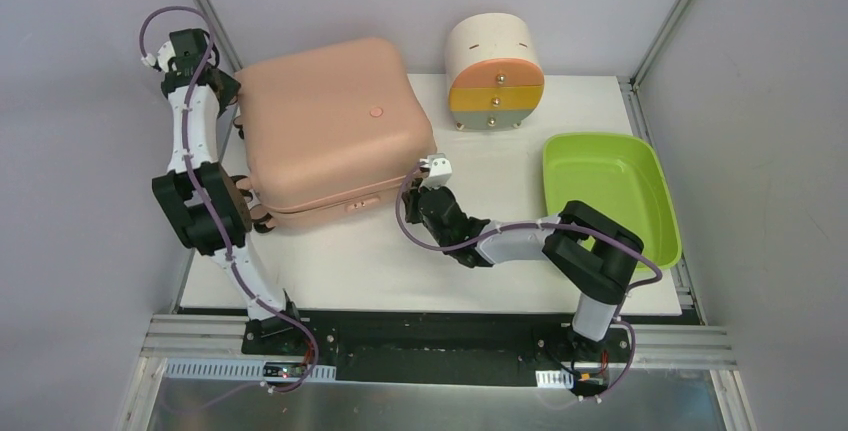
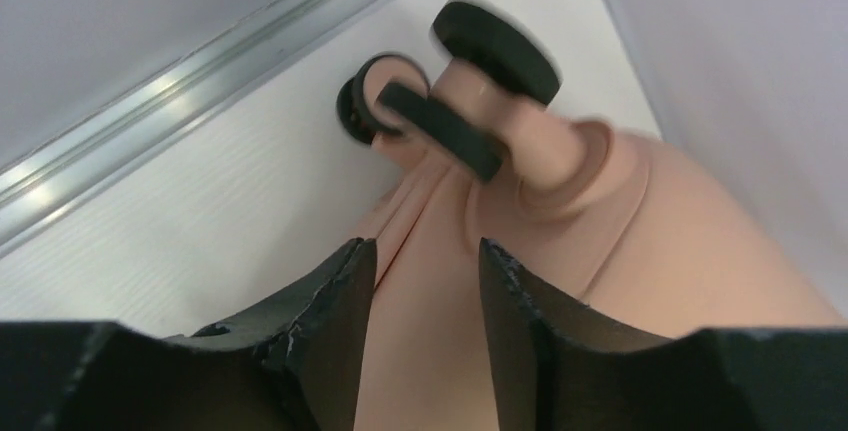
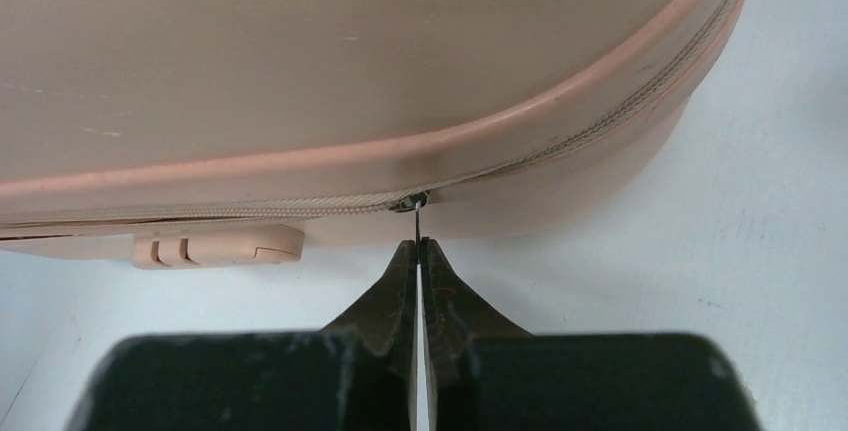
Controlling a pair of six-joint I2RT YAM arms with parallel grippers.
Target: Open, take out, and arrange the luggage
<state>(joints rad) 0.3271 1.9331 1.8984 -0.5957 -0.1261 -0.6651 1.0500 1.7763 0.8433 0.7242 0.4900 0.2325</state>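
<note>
The peach-pink luggage (image 1: 330, 121) lies flat and closed on the white table (image 1: 400, 261), at its left and back. My right gripper (image 1: 414, 184) is at the front right corner, shut on the thin metal zipper pull (image 3: 414, 213) where the zip line bends around the shell (image 3: 350, 51). My left gripper (image 1: 230, 99) is against the luggage's left side. In the left wrist view its jaws stand apart (image 2: 420, 251), with pink shell (image 2: 620, 221) showing between them and the black wheels (image 2: 495, 51) just beyond. Nothing is clamped there.
A cream cylindrical drawer unit (image 1: 495, 71) stands behind the luggage to the right. A lime-green tray (image 1: 608, 196) lies at the right edge, above the right arm's elbow. A small pink latch (image 3: 215, 246) juts from the luggage's front. A metal rail (image 2: 150, 121) borders the table's left side.
</note>
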